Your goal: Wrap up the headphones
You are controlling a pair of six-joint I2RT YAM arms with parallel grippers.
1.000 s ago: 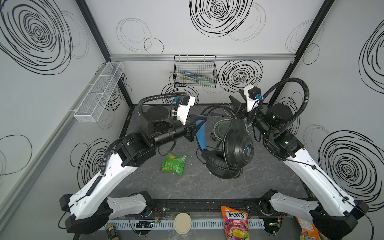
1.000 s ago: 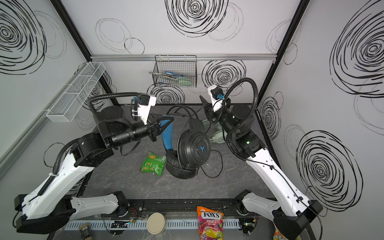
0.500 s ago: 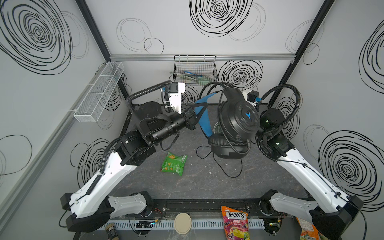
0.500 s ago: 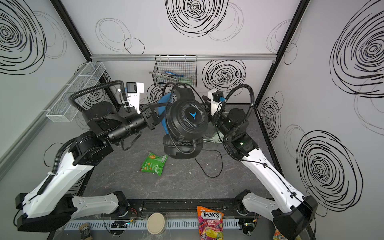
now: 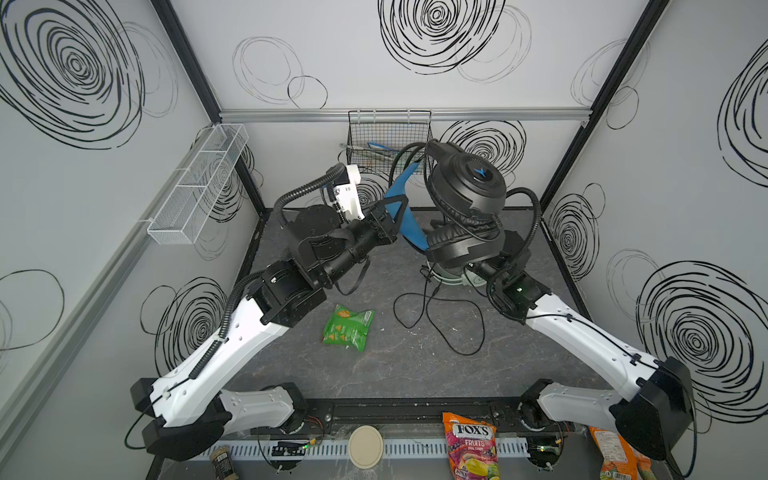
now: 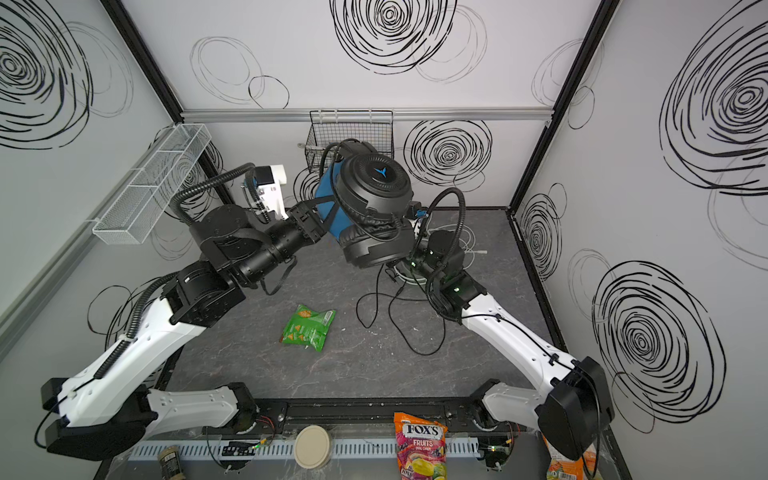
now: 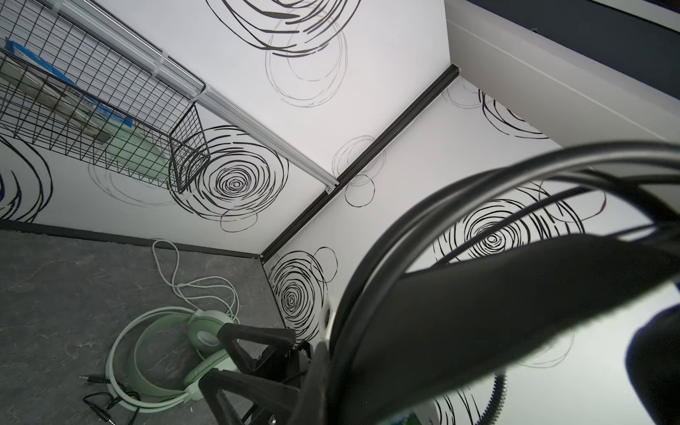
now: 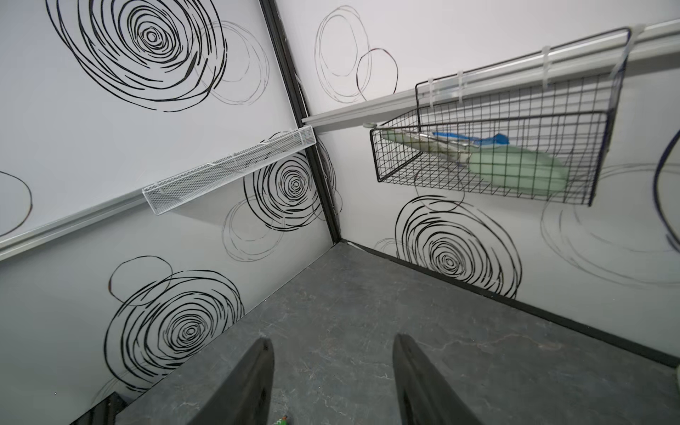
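The left tool (image 5: 397, 211) clamps the blue-lined band of the black headphones (image 5: 465, 187), raised above the table (image 5: 374, 374). The right tool (image 8: 332, 344) gapes empty. It should catch the trailing cable (image 5: 465, 354) near the earcup and wind without tugging.

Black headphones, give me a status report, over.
Left gripper shut on black headphones headband, held aloft. Right gripper open, empty. Black cable hangs loose onto table. Mint green headphones below, snack packet nearby.
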